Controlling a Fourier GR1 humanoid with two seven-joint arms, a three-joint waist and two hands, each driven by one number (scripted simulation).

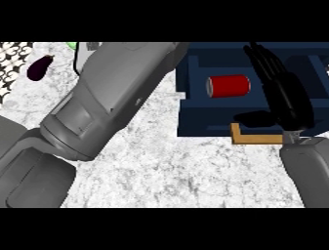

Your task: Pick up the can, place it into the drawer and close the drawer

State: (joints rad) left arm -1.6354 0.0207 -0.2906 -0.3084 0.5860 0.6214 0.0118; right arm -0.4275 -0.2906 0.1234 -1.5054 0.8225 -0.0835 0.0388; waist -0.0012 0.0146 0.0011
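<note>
Since the can (pixel 229 86) is seen lying inside the open drawer (pixel 195 122), placing is judged done; closing remains. Right hand (pixel 286 93): fingers straight, nothing held. Left hand: hidden.

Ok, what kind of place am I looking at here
Probably a kitchen counter: a speckled stone-like worktop, a patterned tile strip at the left, an eggplant lying on the worktop, and an open dark blue drawer with a red can lying in it.
</note>
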